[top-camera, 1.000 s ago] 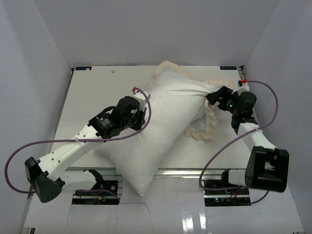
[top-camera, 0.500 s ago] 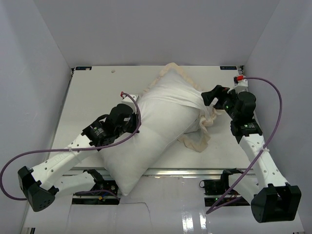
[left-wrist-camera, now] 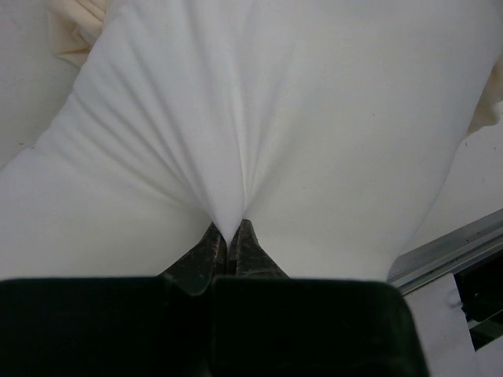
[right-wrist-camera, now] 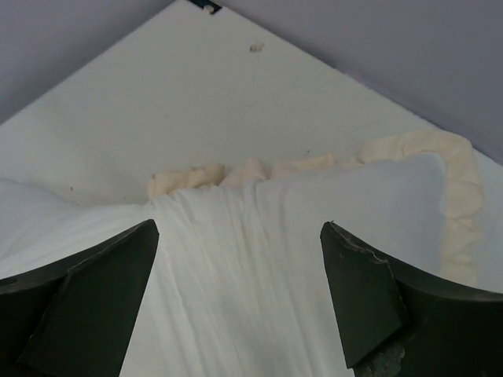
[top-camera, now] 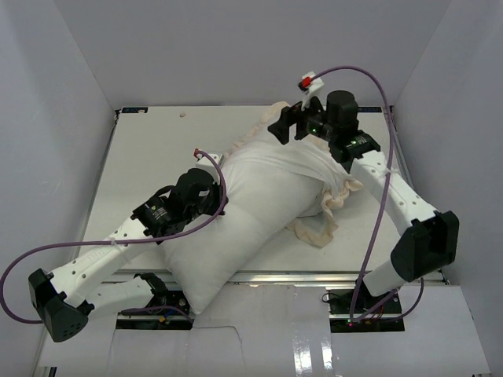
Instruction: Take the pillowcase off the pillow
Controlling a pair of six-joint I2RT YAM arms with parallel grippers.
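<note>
- The white table (top-camera: 149, 165) bears the pillow (top-camera: 228, 243), which lies slantwise — its near corner juts out past the metal rail (top-camera: 314, 276) along the table's front edge.
- The pillowcase (top-camera: 287, 157) sits bunched over the pillow's far end — its cream frill (top-camera: 314, 232) trails onto the table on the right.
- A small speck (top-camera: 183, 115) lies near the table's far left corner.

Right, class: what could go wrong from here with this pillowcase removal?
The left end effector pinches only a small fold of the plump white fabric pillow; it may slip.
The pillow overhangs the white table's near edge and could slide off.
The open right end effector might grab pillow along with the thin cream-frilled fabric pillowcase.
</note>
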